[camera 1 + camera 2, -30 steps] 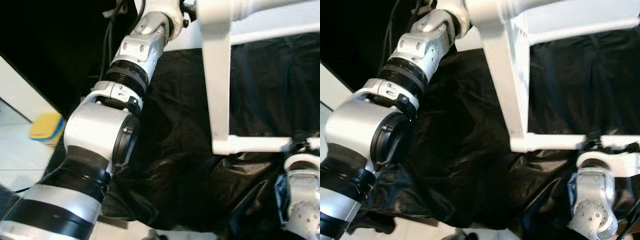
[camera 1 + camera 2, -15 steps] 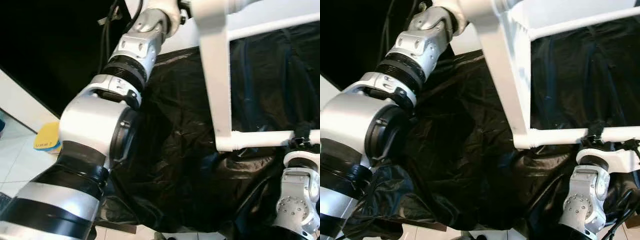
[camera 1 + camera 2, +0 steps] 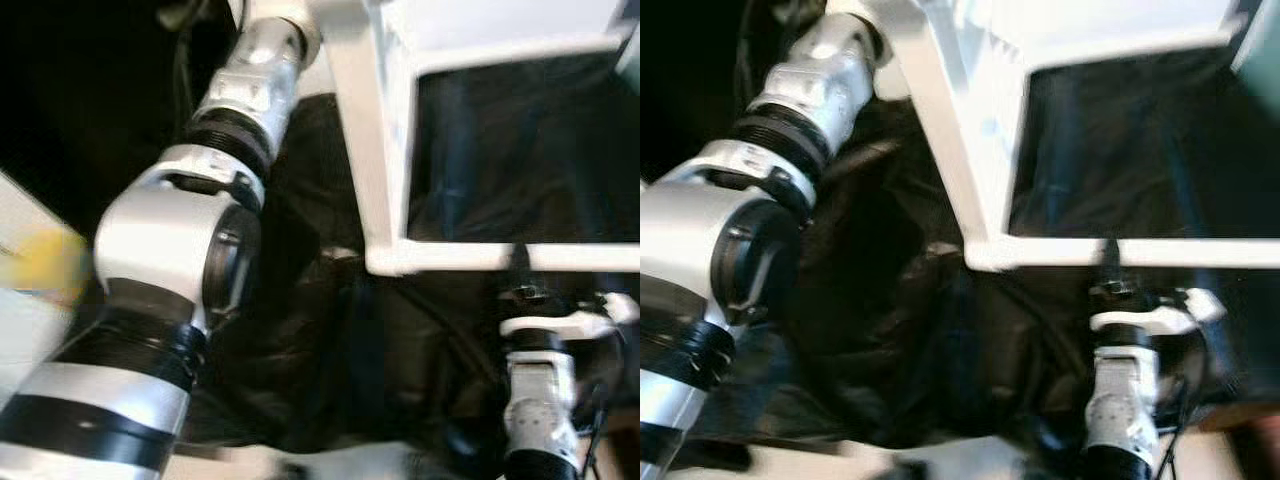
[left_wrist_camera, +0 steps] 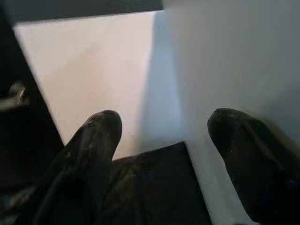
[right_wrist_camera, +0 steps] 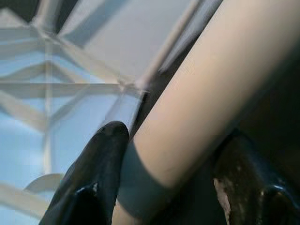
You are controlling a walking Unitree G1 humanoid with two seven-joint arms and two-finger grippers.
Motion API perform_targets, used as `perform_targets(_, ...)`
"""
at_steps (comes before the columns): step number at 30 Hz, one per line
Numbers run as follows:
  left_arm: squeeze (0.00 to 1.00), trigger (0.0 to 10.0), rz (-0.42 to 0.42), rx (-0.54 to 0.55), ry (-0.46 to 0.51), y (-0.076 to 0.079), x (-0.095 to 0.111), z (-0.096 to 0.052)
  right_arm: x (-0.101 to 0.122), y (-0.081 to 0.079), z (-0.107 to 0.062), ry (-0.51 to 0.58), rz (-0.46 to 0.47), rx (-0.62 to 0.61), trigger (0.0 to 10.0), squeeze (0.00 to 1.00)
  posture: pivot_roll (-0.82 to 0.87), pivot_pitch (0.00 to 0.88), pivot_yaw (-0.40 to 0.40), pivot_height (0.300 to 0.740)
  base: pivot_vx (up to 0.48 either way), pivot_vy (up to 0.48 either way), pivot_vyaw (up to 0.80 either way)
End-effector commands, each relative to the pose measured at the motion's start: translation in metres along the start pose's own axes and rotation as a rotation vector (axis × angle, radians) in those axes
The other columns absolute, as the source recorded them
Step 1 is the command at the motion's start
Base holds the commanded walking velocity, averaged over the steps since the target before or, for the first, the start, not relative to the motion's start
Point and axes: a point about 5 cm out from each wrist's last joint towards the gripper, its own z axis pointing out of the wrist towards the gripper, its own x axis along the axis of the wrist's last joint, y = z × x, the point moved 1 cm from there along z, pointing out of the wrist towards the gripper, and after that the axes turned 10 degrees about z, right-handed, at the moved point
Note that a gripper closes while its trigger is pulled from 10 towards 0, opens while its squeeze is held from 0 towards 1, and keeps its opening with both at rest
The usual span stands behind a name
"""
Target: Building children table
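Since the frame 0.5 s ago the whole head view has shifted and become blurred, so the camera has moved, and the white table frame of painted bars [image 3: 372, 140] now sits more to the left in the picture, with its horizontal lower bar [image 3: 480, 258] crossing just above the right arm's wrist. The frame stands over a crumpled black plastic sheet [image 3: 330, 340] that covers the area under it. The left arm, silver with black rings [image 3: 175, 260], reaches up along the left side to the top corner of the frame. In the left wrist view the left claw [image 4: 161, 136] is released, its 2 black fingers [image 4: 93, 140] well apart, with a white flat panel [image 4: 225, 70] of the table between and beyond them. The right claw [image 5: 171, 154] is grasping a round white bar [image 5: 206, 93] of the table; 1 black finger [image 5: 98, 159] lies on each side of the bar and touches it. Behind the bar a white ribbed grid, the underside of the table top [image 5: 61, 79], can be seen. A blurred yellow object [image 3: 40, 262] lies at the left edge on a pale floor.
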Motion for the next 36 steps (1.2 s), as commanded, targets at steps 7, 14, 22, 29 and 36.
perform_targets(7, 0.0, 10.0, 0.03, -0.303, 0.083, 0.057, 0.019, 0.003, -0.068, -0.028, -0.286, -0.663, 0.194, -0.441, 10.0, 0.0, -0.27, 0.129, 0.221, 0.74, 0.0, 0.0, 0.0)
perform_targets(14, 0.0, 10.0, 0.03, -0.303, 0.083, 0.057, 0.019, 0.003, -0.068, -0.028, -0.286, -0.663, 0.194, -0.441, 10.0, 0.0, -0.27, 0.129, 0.221, 0.74, 0.0, 0.0, 0.0)
perform_targets(22, 0.0, 10.0, 0.03, -0.303, 0.083, 0.057, 0.019, 0.003, -0.068, -0.028, -0.286, -0.663, 0.194, -0.441, 10.0, 0.0, -0.27, 0.129, 0.221, 0.74, 0.0, 0.0, 0.0)
perform_targets(29, 0.0, 10.0, 0.03, -0.303, 0.083, 0.057, 0.019, 0.003, -0.068, -0.028, -0.286, -0.663, 0.194, -0.441, 10.0, 0.0, -0.27, 0.129, 0.221, 0.74, 0.0, 0.0, 0.0)
perform_targets(36, 0.0, 10.0, -0.043, -0.304, -0.051, 0.062, -0.052, -0.012, -0.033, -0.006, -0.169, -0.173, 0.163, -0.29, 10.0, 0.0, -0.24, 0.0, 0.0, 0.74, 0.0, 0.0, 0.0)
